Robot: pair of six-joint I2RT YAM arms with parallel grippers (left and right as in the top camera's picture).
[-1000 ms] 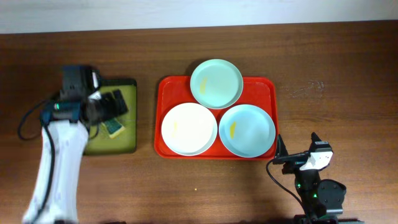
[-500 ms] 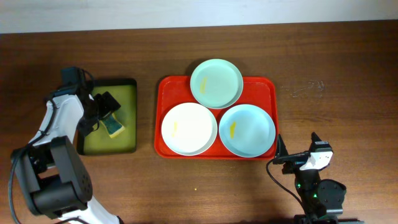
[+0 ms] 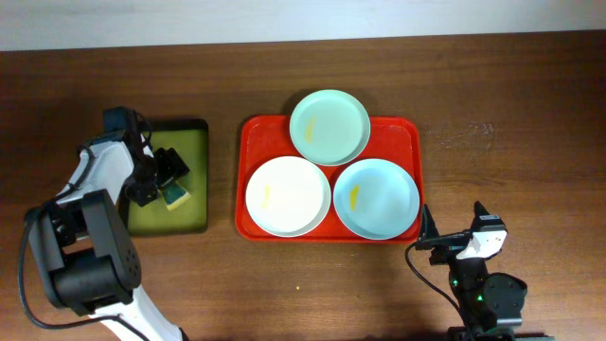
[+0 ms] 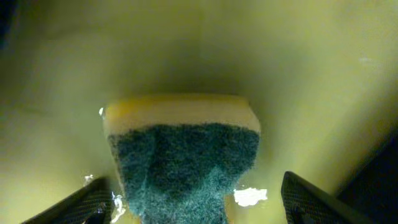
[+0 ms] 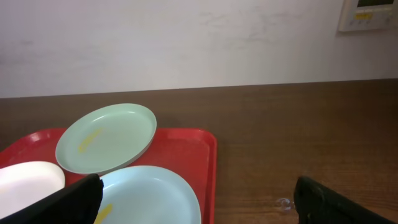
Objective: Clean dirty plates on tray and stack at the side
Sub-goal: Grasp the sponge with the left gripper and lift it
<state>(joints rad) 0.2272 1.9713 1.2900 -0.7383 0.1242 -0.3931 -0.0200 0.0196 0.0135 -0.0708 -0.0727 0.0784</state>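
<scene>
Low in the left wrist view, the sponge (image 4: 183,155) lies dead centre between the fingers of the left end effector (image 4: 200,202), which is wide open, empty and placed to close.

Between the black left fingers (image 4: 314,200) the sponge (image 4: 183,155) was yellow with a dark green speckled face, on a yellow-green small tray (image 4: 298,74). Ahead of the black right fingers (image 5: 339,202) were a red tray (image 5: 208,155), mint plate (image 5: 109,137), blue plate (image 5: 155,193) and white plate (image 5: 28,177), each smeared yellow.
</scene>
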